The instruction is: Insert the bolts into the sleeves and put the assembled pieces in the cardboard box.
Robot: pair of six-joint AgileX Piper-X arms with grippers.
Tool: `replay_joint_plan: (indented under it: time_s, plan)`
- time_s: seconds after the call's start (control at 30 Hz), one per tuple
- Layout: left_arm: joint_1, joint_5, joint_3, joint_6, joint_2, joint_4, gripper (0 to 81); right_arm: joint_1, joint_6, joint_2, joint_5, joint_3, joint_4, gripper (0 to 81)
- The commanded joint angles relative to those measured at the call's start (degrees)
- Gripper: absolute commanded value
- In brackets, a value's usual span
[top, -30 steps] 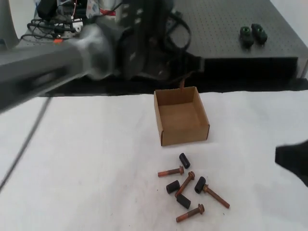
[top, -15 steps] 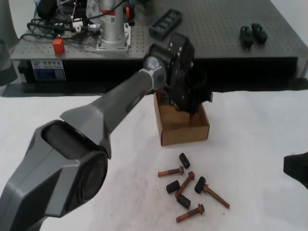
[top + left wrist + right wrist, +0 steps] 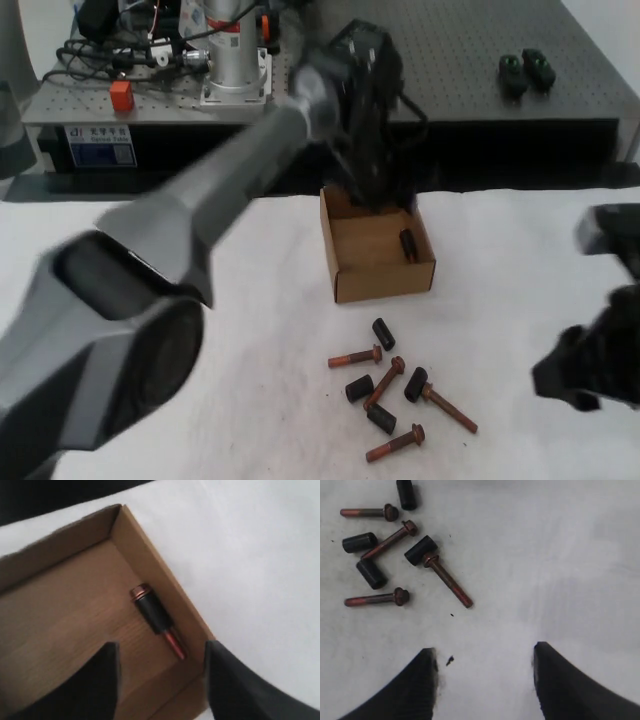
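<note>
Left gripper (image 3: 159, 650), we noted, hung open over the cardboard box (image 3: 155, 565); the sleeved bolt (image 3: 151, 614) lay inside, just below it. Right gripper (image 3: 484, 652) stood open, loose bolts (image 3: 447, 580) and sleeves (image 3: 360, 542) near it.

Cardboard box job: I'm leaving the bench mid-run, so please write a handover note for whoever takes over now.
Left gripper: open, empty, over the cardboard box.
Right gripper: open, empty, over the white cloth near the loose parts.
Done: one assembled piece lies in the box along a side wall.
Left: four bolts and four sleeves lie loose on the cloth in front of the box; join each pair, then box them.
</note>
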Motion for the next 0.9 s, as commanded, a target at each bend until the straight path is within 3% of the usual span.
replay_joint_plan:
  time_s: [0.0, 0.13, 0.43, 0.57, 0.67, 0.87]
  plan:
    - [0.68, -10.10, -0.97, 7.84, -7.50, 11.45, 33.1, 0.65, -3.14, 1.46, -0.56, -2.74, -1.59, 41.9]
    - [0.68, -19.14, 0.12, 12.41, -10.76, 20.14, 32.3, 5.98, -8.19, 15.73, 2.86, -9.66, -0.40, 41.9]
    - [0.68, -19.79, 19.59, 12.46, -20.11, 13.65, 32.3, 12.87, -10.01, 34.16, 6.96, -17.50, -0.30, 35.6]
    - [0.68, -18.98, 31.31, 13.78, -26.93, 6.36, 32.3, 13.68, -10.01, 36.25, 10.17, -17.48, -1.76, 22.5]
    - [0.68, -15.35, 38.53, 15.82, -31.33, 2.88, 32.3, 13.64, -9.90, 36.17, 10.17, -17.48, -2.59, 2.2]
    - [-1.21, -1.92, 47.46, 21.70, -34.04, -0.63, 32.3, 9.81, -6.12, 29.05, 7.32, -14.82, -6.98, 3.3]
